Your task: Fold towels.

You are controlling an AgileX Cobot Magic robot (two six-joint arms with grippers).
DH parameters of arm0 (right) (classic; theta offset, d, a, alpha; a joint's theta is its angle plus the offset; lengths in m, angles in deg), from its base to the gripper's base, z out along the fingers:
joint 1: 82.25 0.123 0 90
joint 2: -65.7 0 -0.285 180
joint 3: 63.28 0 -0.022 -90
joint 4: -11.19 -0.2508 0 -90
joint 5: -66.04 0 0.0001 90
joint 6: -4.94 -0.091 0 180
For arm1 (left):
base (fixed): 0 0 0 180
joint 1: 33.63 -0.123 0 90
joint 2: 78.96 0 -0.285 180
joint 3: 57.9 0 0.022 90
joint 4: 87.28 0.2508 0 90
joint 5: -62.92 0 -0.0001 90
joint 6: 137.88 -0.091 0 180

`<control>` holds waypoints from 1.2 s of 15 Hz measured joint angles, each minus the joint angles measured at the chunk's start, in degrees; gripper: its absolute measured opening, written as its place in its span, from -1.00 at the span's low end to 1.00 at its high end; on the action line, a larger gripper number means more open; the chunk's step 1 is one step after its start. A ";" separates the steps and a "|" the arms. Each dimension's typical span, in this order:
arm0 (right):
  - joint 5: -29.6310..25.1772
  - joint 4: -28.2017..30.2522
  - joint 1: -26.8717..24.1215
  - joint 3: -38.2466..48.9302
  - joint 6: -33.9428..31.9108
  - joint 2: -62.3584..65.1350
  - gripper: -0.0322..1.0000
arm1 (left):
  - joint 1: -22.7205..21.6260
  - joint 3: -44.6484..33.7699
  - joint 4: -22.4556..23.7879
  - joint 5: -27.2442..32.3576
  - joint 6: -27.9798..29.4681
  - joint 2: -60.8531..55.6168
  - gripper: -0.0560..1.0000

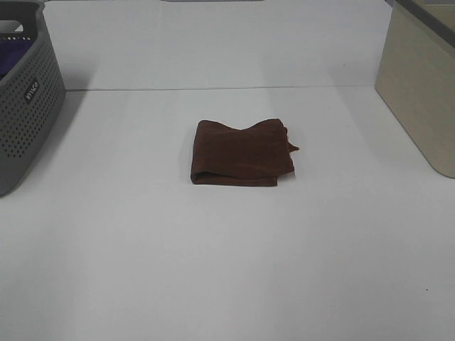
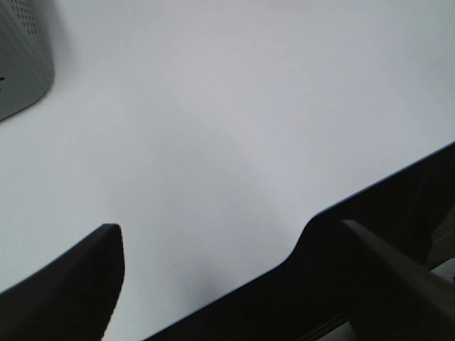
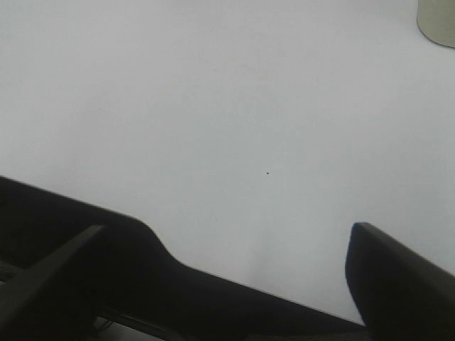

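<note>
A brown towel (image 1: 242, 153) lies folded in a rough rectangle at the middle of the white table (image 1: 227, 270), with one corner sticking out on its right side. Neither arm shows in the exterior high view. In the left wrist view my left gripper (image 2: 227, 277) is open and empty, its dark fingers (image 2: 71, 284) spread wide over the table's front edge. In the right wrist view my right gripper (image 3: 224, 273) is also open and empty, fingers (image 3: 398, 277) wide apart over the front edge. The towel shows in neither wrist view.
A grey perforated basket (image 1: 25, 99) with purple cloth (image 1: 8, 62) inside stands at the far left; its corner shows in the left wrist view (image 2: 21, 64). A beige box (image 1: 419, 85) stands at the right edge, and its corner shows in the right wrist view (image 3: 437, 21).
</note>
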 joint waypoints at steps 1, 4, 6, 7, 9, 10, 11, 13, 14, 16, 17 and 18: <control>0.00 0.00 0.00 0.00 0.00 0.00 0.72 | 0.00 0.00 0.00 0.00 0.00 0.00 0.51; 0.17 -0.17 -2.23 0.00 0.00 1.32 0.72 | -2.35 0.00 0.00 0.00 0.00 -0.29 0.51; 0.23 -0.23 -8.14 0.00 0.00 4.24 0.72 | -6.88 0.00 0.00 0.00 -0.06 -2.12 0.51; 0.23 -0.23 -9.68 0.00 0.00 5.16 0.72 | -8.08 0.00 0.00 0.00 -0.06 -2.86 0.51; 0.23 -0.23 -14.44 0.00 0.00 10.83 0.72 | -11.57 0.00 0.00 0.00 -0.06 -6.65 0.51; 0.23 -0.23 -15.81 0.00 -0.06 15.07 0.72 | -13.06 0.00 0.00 0.00 -0.06 -10.71 0.51; 0.23 -0.23 -15.93 0.00 -0.06 16.39 0.72 | -13.24 0.00 0.00 0.00 -0.06 -11.80 0.51; 0.17 -0.23 -15.99 0.00 -0.06 19.65 0.72 | -13.29 0.00 0.00 0.00 -0.06 -16.16 0.51; 0.17 -0.23 -15.99 0.06 -0.06 19.82 0.72 | -13.29 0.00 0.00 0.00 -0.06 -17.30 0.51; 0.17 -0.23 -15.99 0.06 -0.06 19.82 0.72 | -13.29 0.00 0.00 0.00 -0.06 -17.48 0.51; 0.17 -0.23 -15.99 0.11 -0.06 19.82 0.72 | -13.29 0.00 0.00 0.00 -0.06 -17.53 0.51; 0.17 -0.23 -15.99 0.11 -0.06 19.82 0.72 | -13.29 0.00 0.00 0.00 -0.06 -17.53 0.51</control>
